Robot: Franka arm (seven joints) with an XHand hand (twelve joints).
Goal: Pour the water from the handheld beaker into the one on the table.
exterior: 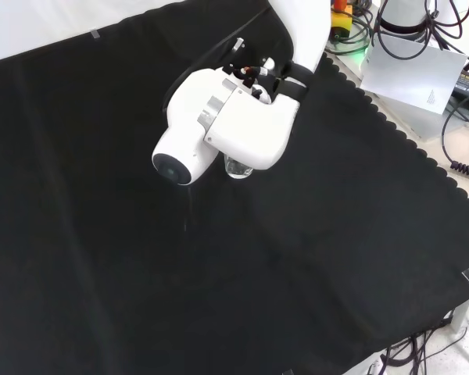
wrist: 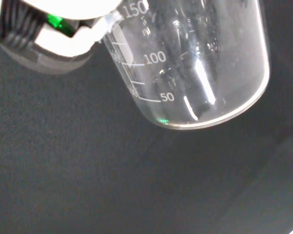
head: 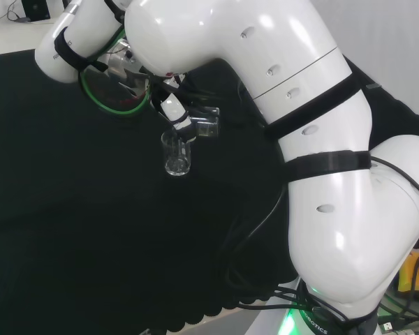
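- On the tabletop [head: 70, 230], on black cloth, a clear beaker [head: 175, 155] stands upright, seen in the head view just left of the arm's big white links.
- Above it in that view the hand [head: 176, 112] reaches down from the upper left, with a second clear beaker [head: 207, 123] held at its fingers [head: 184, 128], which are closed on the glass.
- From the front view, a white link with a round grey cap [exterior: 170, 167] stands before the hand; a bit of glass [exterior: 238, 168] shows beneath it.
- Close up in the wrist view, the held beaker [wrist: 195, 63] lies tilted, its long axis slanted, its base hanging over the cloth, its printed scale facing the camera.
- Whether water remains inside cannot be told.
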